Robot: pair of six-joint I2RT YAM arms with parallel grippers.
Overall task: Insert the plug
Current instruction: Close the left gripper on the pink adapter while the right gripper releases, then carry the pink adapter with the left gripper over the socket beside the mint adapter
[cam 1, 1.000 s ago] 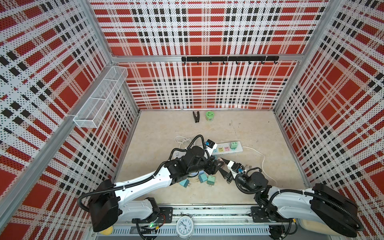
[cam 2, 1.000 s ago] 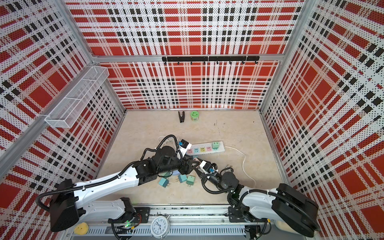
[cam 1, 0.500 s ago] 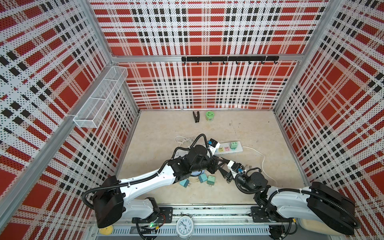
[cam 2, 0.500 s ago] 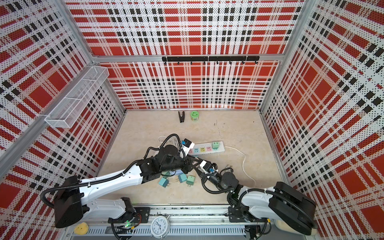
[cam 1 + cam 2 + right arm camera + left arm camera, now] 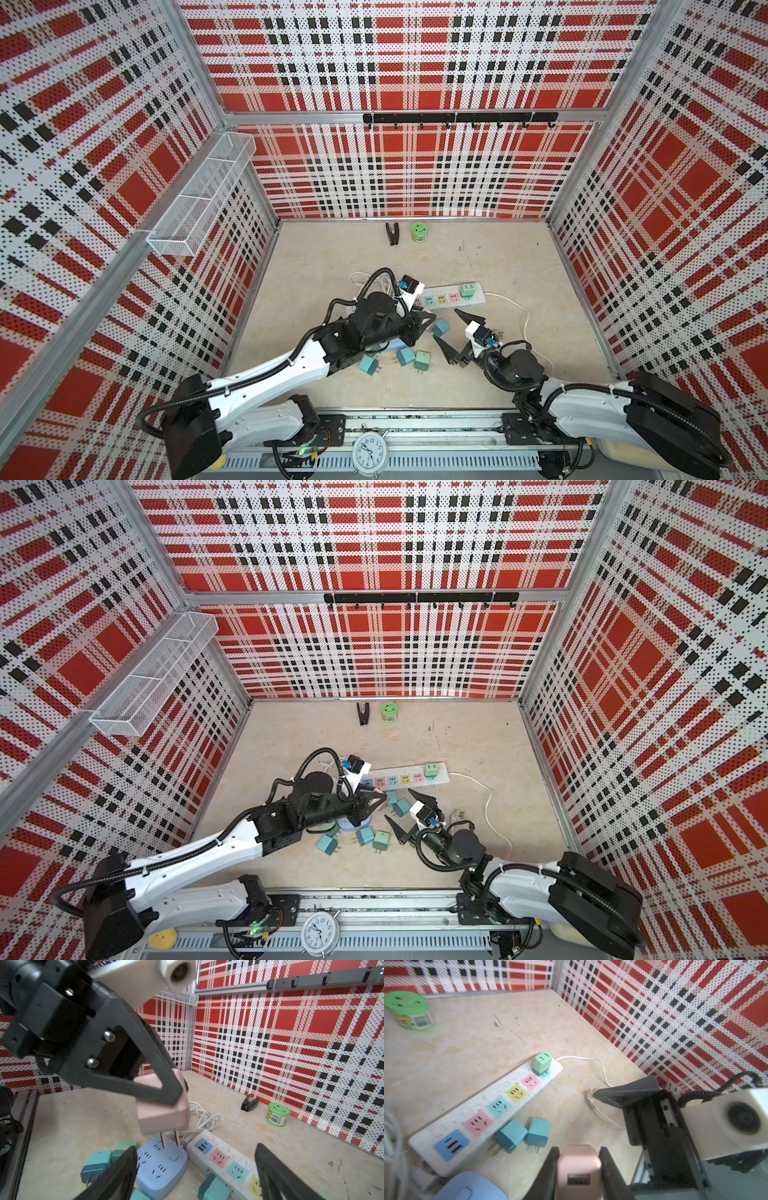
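**Both arms at the hand-over, seen in both top views.**

(a) The left arm (image 5: 270,374) stretches from its base at the near edge forward and toward the middle. Its white forearm rises to the black left wrist joint (image 5: 374,309). The left gripper (image 5: 422,324) points across toward the other arm. Its jaws are clamped on a pink plug (image 5: 578,1167), with one finger (image 5: 548,1172) flat against each side.

(b) The right arm (image 5: 582,395) lies low along the near edge, and the right wrist joint (image 5: 515,365) is turned toward the middle. The right gripper (image 5: 445,324) has its jaws spread wide and holds nothing. Its tips face the left gripper, near it but apart.
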